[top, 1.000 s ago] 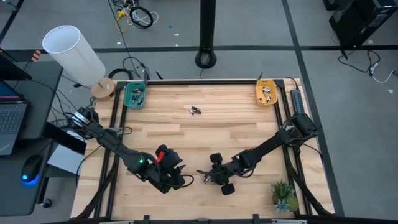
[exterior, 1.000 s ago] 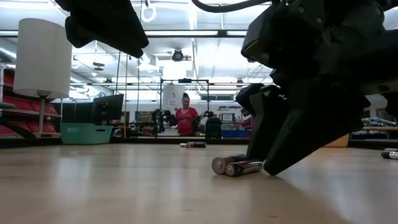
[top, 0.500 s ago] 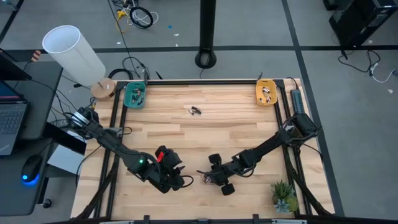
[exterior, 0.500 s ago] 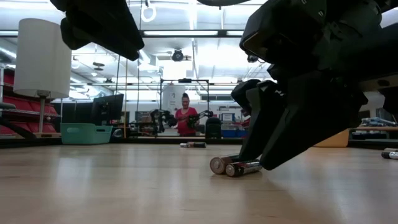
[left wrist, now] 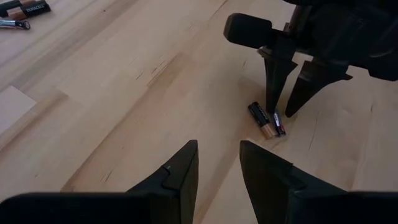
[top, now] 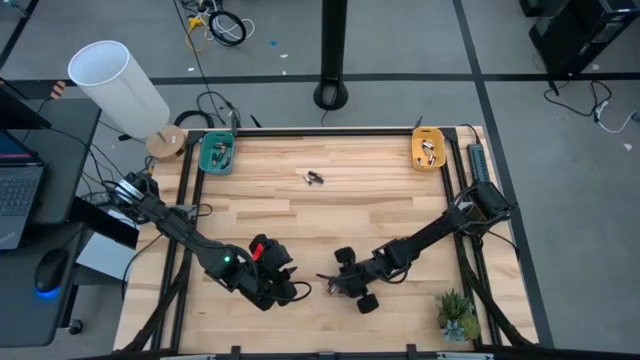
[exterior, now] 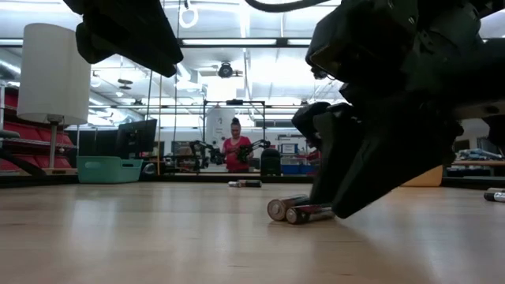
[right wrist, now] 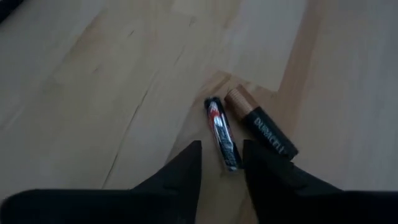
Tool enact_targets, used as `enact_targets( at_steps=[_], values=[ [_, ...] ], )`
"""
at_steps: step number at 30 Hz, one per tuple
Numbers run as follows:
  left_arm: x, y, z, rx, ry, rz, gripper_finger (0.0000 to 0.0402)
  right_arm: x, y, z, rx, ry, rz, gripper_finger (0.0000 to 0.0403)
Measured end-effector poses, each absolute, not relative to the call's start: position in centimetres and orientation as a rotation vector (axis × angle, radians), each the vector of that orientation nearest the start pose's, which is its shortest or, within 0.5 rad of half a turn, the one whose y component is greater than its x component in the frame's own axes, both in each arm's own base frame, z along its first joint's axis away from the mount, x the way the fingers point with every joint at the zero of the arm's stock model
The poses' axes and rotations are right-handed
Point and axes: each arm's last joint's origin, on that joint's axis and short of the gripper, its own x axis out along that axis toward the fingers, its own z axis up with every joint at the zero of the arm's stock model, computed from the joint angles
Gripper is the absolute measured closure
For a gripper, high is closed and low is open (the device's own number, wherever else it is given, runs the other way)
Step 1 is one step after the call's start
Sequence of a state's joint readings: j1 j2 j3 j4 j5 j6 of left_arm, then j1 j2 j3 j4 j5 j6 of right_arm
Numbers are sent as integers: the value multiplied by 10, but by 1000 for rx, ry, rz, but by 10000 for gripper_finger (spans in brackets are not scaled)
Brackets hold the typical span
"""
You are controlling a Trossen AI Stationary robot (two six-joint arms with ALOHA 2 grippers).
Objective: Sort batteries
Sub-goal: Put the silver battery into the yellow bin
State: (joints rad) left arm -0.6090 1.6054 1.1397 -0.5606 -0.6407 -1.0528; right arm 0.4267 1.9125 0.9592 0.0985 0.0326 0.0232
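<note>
I am closing my right gripper (right wrist: 222, 163), fingers apart and straddling the slim black-and-silver battery (right wrist: 222, 133); its long axis is running straight away from me, touching the thicker copper-topped black battery (right wrist: 261, 129). My left gripper (left wrist: 219, 171) is hanging open nearby.

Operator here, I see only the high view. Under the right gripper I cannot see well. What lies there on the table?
Observer: A thin battery and a thick battery with a copper end lie side by side.
Operator: Which one is the right gripper on?
Observer: The right gripper straddles the thin one's end, with its fingers apart, not clamped.
Operator: Is the left gripper carrying anything?
Observer: No. The left gripper is open and empty, facing that pair.
</note>
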Motion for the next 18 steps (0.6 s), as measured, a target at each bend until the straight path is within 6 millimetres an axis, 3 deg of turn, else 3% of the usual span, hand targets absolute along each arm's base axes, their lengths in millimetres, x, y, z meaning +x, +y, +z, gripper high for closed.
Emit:
enact_targets(
  at_steps=[8, 18],
  values=[
    [274, -170, 233, -395, 704, 435, 270, 328, 149, 113, -164, 878, 379, 387],
    [272, -170, 231, -390, 750, 424, 270, 331, 143, 115, -99, 883, 339, 398]
  ],
)
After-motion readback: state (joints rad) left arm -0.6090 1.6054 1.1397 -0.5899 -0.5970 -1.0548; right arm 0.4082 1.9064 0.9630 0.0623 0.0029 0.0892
